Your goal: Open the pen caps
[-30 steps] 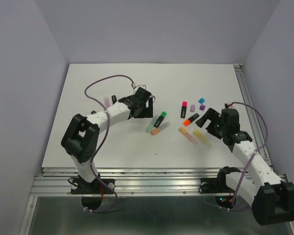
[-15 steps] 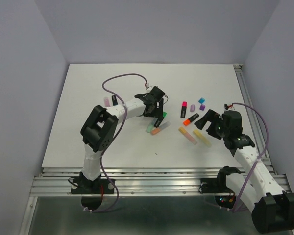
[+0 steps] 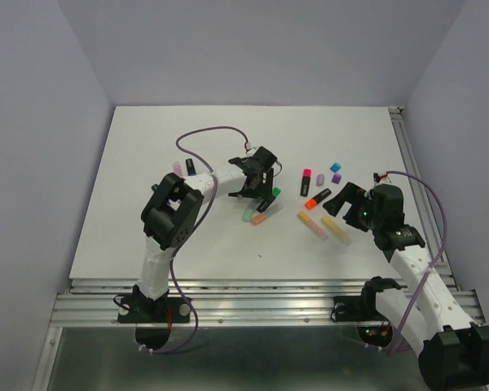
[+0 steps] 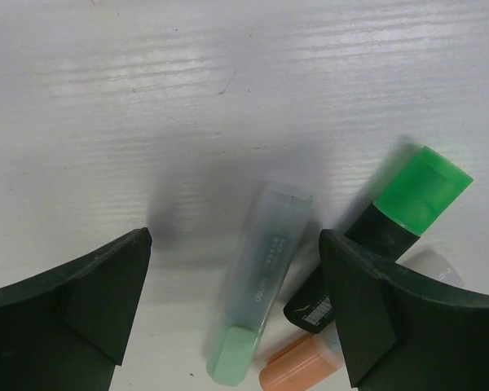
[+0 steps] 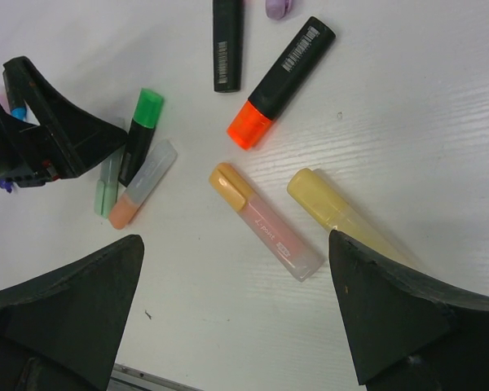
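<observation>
My left gripper (image 3: 259, 194) is open and low over three highlighters lying side by side. In the left wrist view the mint-capped clear highlighter (image 4: 261, 285) lies between my spread fingers (image 4: 73, 318), untouched. A green cap (image 4: 420, 189) on a black barrel and a peach cap (image 4: 297, 371) lie beside it. My right gripper (image 3: 343, 204) is open and empty above an orange-capped pink highlighter (image 5: 261, 220) and a yellow one (image 5: 334, 208). An orange cap (image 5: 248, 126) sits on a black barrel further off.
Loose teal (image 3: 335, 166) and purple (image 3: 337, 177) caps lie at the back right, beside a pink-capped black pen (image 3: 306, 181). A pink cap (image 3: 177, 169) and a short black barrel (image 3: 191, 165) lie at the left. An aluminium rail (image 3: 416, 171) runs along the right edge.
My left gripper has shifted slightly right and dropped lower over the green, mint and peach highlighters. My right arm has barely moved.
</observation>
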You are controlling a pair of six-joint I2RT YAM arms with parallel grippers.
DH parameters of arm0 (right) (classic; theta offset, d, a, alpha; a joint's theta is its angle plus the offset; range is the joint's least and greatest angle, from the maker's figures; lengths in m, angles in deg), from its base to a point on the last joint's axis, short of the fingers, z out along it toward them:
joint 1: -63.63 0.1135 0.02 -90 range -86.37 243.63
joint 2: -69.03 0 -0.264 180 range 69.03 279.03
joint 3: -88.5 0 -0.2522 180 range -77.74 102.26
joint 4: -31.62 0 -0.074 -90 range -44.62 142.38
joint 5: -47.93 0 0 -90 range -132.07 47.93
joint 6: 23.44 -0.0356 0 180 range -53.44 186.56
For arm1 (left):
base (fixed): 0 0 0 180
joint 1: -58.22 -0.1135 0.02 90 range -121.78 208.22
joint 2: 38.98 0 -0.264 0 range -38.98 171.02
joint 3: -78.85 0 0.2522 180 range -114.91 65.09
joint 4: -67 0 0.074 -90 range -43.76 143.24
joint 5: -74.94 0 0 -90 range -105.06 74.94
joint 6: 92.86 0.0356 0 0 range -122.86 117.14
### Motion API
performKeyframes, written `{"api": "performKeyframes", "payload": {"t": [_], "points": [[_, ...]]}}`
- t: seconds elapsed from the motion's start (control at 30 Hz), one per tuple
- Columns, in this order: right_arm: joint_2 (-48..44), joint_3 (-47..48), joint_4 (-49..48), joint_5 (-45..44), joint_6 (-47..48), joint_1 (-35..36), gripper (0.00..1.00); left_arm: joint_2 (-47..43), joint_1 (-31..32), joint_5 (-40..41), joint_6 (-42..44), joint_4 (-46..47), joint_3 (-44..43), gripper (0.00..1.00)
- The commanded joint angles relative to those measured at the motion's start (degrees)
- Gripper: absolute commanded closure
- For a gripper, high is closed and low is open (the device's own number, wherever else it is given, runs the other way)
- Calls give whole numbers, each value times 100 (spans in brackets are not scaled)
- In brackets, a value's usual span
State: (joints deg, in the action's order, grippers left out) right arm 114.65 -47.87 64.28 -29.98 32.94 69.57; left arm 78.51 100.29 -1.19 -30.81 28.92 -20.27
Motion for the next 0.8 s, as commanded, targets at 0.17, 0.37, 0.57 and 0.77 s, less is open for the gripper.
{"api": "performKeyframes", "payload": {"t": [0.17,0.37,0.57,0.77], "points": [[-80,-130,-114,-14,76,-40,0,37,214,-16,-123,-170,177,12],[-89,-130,-105,-14,76,-48,0,116,399,-16,-132,-144,555,33],[-133,-104,-62,-67,76,-40,0,274,399,-323,-132,32,740,58],[-317,-95,-44,-155,67,-48,0,476,373,-69,-334,-169,776,85]]}}
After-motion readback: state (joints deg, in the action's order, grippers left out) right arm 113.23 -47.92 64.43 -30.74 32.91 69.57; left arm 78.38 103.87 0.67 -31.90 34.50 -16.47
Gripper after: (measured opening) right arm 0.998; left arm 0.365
